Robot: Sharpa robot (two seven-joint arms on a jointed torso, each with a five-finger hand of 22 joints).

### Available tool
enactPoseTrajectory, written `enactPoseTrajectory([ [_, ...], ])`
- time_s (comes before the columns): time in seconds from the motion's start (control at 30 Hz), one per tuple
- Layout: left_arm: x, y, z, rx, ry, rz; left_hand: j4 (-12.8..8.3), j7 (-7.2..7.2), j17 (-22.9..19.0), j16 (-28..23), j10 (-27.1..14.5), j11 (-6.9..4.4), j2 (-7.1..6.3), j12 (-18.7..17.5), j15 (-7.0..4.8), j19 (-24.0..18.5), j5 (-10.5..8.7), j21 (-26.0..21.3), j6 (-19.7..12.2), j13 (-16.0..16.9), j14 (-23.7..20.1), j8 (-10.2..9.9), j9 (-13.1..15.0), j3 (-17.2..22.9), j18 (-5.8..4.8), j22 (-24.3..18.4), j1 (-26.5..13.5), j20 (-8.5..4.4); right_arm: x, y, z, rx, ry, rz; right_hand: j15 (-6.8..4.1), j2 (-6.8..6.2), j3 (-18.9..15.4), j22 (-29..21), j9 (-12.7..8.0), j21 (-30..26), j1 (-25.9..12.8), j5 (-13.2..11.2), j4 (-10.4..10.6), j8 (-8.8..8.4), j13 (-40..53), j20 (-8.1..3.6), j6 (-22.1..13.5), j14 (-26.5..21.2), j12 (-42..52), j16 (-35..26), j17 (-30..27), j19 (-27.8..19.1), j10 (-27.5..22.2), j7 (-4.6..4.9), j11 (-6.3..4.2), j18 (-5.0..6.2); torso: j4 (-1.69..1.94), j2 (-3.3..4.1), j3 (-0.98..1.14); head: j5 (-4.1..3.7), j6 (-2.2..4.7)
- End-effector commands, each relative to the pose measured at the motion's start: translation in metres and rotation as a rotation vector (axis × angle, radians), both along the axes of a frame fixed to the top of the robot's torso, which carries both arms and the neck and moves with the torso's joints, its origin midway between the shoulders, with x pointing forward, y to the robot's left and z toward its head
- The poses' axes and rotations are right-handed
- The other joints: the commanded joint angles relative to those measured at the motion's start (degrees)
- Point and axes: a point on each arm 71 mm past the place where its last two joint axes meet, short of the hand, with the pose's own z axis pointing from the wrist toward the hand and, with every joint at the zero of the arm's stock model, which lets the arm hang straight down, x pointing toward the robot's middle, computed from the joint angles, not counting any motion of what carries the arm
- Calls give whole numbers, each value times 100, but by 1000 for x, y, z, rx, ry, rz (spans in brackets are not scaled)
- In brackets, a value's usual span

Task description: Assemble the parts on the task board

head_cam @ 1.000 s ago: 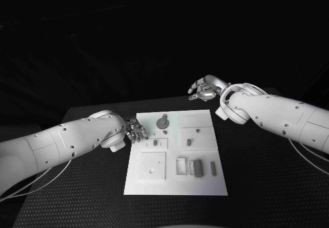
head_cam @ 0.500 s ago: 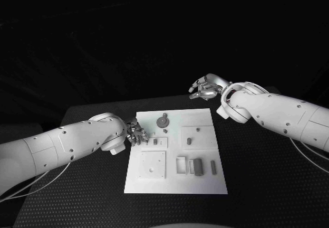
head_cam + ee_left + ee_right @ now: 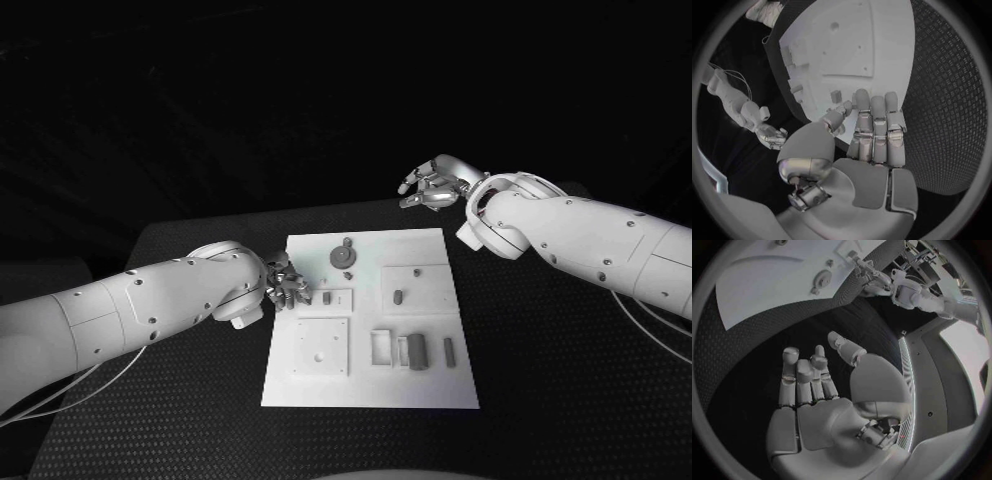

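The scene is dim and nearly colourless; the room beyond the black tabletop (image 3: 548, 360) is lost in darkness. The task board (image 3: 368, 390) is the brightest surface, evenly lit as if from above, its far end faintly tinted. The small parts on it throw only short, soft shadows. Both white arms beside the board catch gentle sheen without harsh glare. In the wrist views, the board's straight edges bow strongly toward the circle's rim, and a dark frame surrounds each circle. A bright pale patch glares at the rim of the right wrist view
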Motion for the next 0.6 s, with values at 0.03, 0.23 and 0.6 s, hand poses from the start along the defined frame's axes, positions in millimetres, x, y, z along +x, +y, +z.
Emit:
enactPoseTrajectory([
  [0.03,-2,-1,-4,18,1,-13,-2,-250,8,24,20,-34,8,28,-1,27,14,26,271,10,25,32,-12,46,-19,56,55,1,0,1,0,-1,4,10,-24,49,-27,55,8,-15,-18,-9,-10,-26,-11,23,64,11,41,19,-10,-1,-50,94,0,59,-3,3,2,-4,-1],
  [0.23,-1,-1,-4,17,-3,-11,-2,-250,9,23,20,-34,6,28,-1,28,15,25,271,12,26,31,-10,47,-19,59,55,0,0,1,0,-1,4,10,-24,49,-26,56,9,-15,-18,-9,-10,-26,-13,23,63,11,42,19,-11,-1,-51,95,0,59,0,2,1,-10,0],
  [0.6,-3,-2,-4,-2,2,-11,-5,-252,13,23,25,-36,3,29,-4,34,18,24,276,19,34,30,-3,53,-18,68,62,-3,0,1,0,-1,4,10,-24,49,-27,56,9,-15,-19,-10,-9,-27,-16,23,64,12,44,20,-12,0,-51,95,0,58,-2,2,1,-15,-8],
])
